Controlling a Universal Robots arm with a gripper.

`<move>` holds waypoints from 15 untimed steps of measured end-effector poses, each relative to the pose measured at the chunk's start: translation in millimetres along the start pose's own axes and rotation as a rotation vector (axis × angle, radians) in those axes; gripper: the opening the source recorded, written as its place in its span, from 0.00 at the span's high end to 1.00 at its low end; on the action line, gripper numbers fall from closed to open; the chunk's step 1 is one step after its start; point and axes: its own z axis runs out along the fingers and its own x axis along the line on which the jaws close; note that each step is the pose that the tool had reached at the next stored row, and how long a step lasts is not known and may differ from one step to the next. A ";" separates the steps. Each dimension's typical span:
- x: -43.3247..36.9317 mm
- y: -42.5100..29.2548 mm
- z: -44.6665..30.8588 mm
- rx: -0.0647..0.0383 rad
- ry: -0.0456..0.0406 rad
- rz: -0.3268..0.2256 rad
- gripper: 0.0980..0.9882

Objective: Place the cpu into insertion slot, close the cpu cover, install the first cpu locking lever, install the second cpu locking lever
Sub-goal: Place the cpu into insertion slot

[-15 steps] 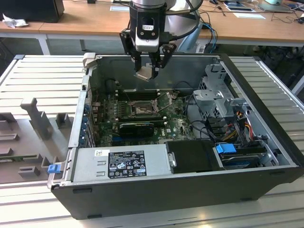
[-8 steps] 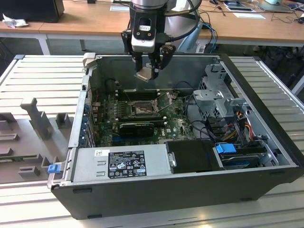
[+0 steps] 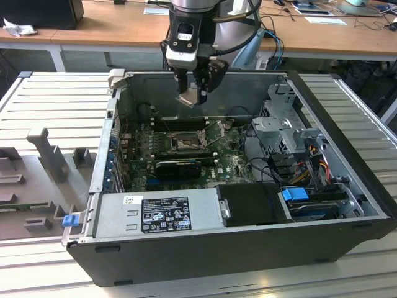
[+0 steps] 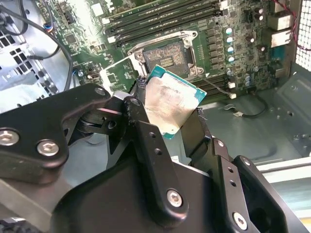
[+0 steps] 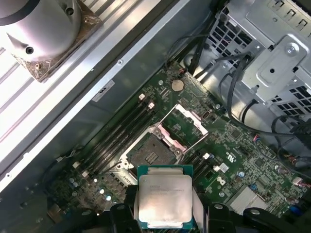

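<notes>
Exterior view has the end effector (image 3: 191, 93) hanging over the open computer case (image 3: 347, 124), close to the case's far wall, with its fingers clamped on the cpu (image 3: 188, 97). The chip is tilted in the grip and hangs in the air, well clear of the green motherboard (image 3: 229, 162). The insertion slot (image 3: 184, 144) lies below the chip and a little nearer the camera. It sits between the long memory slots (image 3: 180, 124) and the black graphics card (image 3: 180, 166). The case rests on a ribbed metal tabletop (image 3: 56, 99).

In the second wrist view, two black fingers (image 4: 146, 141) grip the cpu (image 4: 170, 104) by opposite edges. Its silvery top faces the camera and a thin green border shows around it. The slot (image 4: 166, 56) lies beyond the chip, bare, with its dark square centre exposed.

In the first wrist view the cpu (image 5: 164, 200) sits between the fingertips, apart from the slot (image 5: 149, 153). The cpu cover (image 5: 193, 116) is swung open beside the slot, so the socket is uncovered.
</notes>
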 end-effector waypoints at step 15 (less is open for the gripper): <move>0.0 -0.1 1.6 -0.003 -0.0153 0.184 0.51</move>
